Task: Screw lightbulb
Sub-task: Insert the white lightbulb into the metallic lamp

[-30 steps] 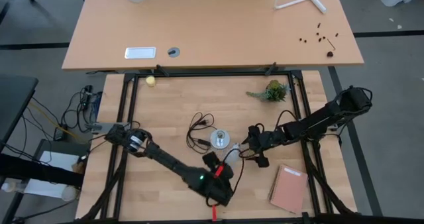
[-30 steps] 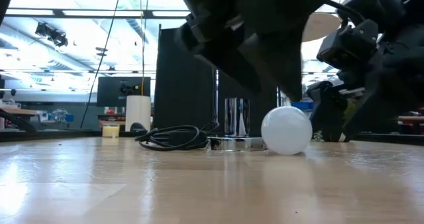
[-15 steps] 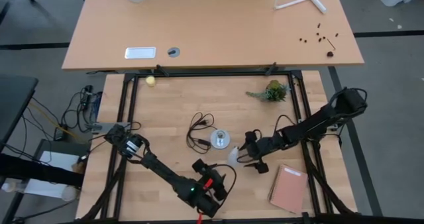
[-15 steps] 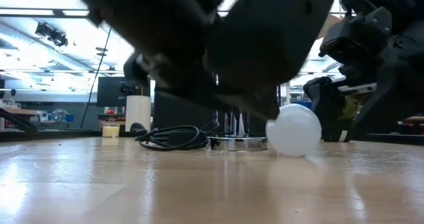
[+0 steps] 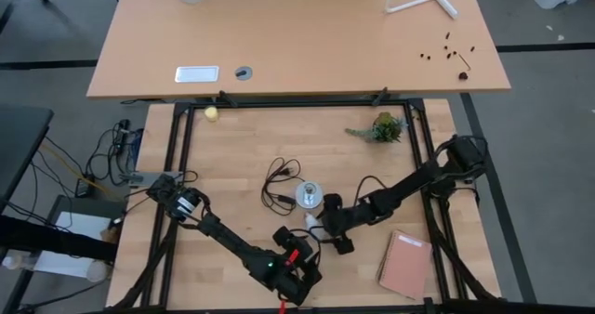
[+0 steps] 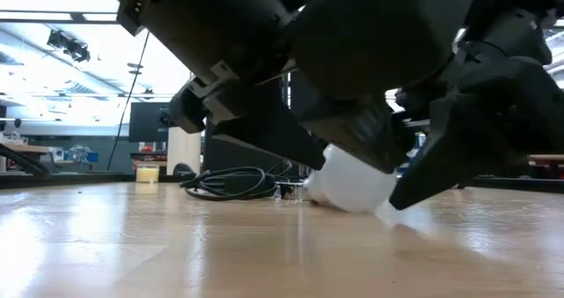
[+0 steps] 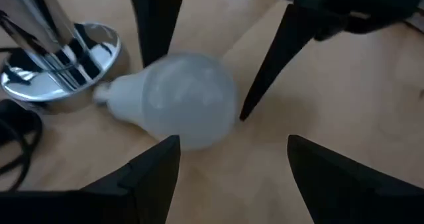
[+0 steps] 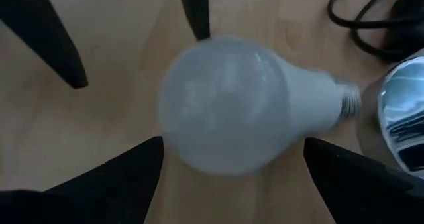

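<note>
The small white pear-shaped lightbulb point(image 8: 228, 105) lies on its side on the pale wooden table point(image 5: 232, 156), its grey screw base pointing at the round silver socket disc point(image 5: 308, 195) and nearly touching it. In the high view the bulb sits at about 5 o'clock from the disc, just beside it.

The right gripper point(image 8: 228, 161) straddles the bulb's globe with both fingers spread wide, one on each side; no contact is visible. The left gripper point(image 7: 228, 164) faces it from the opposite side, fingers also parted and empty, close to the globe. The black cord point(image 6: 231, 182) is coiled at about 9 o'clock from the disc, clear of the bulb.

Step in hand, as judged: first grasp of the lying bulb. The right fingers should close across the globe's widest part, gently, since a round glassy surface will likely roll or squirt out under an off-centre pinch. The base must then be tipped upright over the socket opening before any turning. Whether the threads are already touching the disc rim cannot be settled; the low view is blocked by both arms. The left gripper could steady the disc so it does not slide.
</note>
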`<state>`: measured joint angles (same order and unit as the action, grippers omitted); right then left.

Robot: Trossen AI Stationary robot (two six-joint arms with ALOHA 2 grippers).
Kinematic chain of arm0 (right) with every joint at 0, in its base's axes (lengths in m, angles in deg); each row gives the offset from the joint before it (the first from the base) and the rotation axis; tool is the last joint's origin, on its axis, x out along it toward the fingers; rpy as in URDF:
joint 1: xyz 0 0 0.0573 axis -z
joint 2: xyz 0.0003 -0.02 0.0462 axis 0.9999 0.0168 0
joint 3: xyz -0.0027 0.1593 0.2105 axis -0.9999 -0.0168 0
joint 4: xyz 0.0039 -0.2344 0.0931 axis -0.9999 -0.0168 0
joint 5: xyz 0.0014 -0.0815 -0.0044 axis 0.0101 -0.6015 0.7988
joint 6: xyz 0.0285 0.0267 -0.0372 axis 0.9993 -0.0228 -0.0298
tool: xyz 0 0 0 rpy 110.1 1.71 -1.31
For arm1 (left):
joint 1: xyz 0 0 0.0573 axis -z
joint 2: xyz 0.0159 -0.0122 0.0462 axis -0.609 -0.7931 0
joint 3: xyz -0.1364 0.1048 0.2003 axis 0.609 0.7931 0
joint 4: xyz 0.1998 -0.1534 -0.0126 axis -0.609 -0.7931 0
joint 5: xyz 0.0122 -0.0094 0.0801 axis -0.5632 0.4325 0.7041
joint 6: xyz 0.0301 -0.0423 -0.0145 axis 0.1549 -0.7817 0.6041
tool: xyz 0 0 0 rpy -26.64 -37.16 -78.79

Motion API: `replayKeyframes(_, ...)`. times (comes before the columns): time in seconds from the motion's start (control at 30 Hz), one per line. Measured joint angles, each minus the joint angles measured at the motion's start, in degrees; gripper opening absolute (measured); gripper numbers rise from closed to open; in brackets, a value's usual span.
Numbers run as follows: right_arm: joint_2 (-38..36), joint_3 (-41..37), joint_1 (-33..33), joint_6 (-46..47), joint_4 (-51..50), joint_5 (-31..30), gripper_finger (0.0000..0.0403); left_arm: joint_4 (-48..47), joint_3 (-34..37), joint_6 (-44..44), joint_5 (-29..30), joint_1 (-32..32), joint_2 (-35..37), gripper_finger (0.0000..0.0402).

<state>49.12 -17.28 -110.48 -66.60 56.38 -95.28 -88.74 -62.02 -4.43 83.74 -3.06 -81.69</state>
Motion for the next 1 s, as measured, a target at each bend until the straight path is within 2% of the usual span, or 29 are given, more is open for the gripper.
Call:
replayKeyframes(0.33, -0.7, 1.4, -2.8, 6.4, -4.2, 0.0, 0.0372, -13.1, -3.6, -3.2, -1.3, 0.8, 0.0, 0.0282)
replayKeyframes(0.53, -0.4, 1.4, -5.2, 7.2, -2.8, 0.6, 0.0372, -14.4, -3.9, -3.2, -3.4, 0.9, 0.0, 0.0282)
replayKeyframes(0.67, -0.1, 1.4, -6.1, 6.7, 2.9, 0.7, 0.0372, -15.0, -4.5, -3.8, -6.3, 1.3, 0.0, 0.0282)
replayKeyframes(0.77, 0.2, 1.3, -6.4, 3.9, 7.6, 0.7, 0.0372, -17.2, -5.9, -6.0, -8.7, 1.4, 0.0, 0.0282)
replayKeyframes(0.83, 0.1, 1.3, -6.4, 2.3, 10.3, 0.7, 0.0372, -22.0, -7.7, -8.9, -9.0, 1.5, 0.0, 0.0282)
replayKeyframes(1.0, 0.1, 1.4, -6.4, 0.7, 11.1, 0.9, 0.0372, -32.6, -11.2, -18.9, -5.1, 1.7, 0.0, 0.0282)
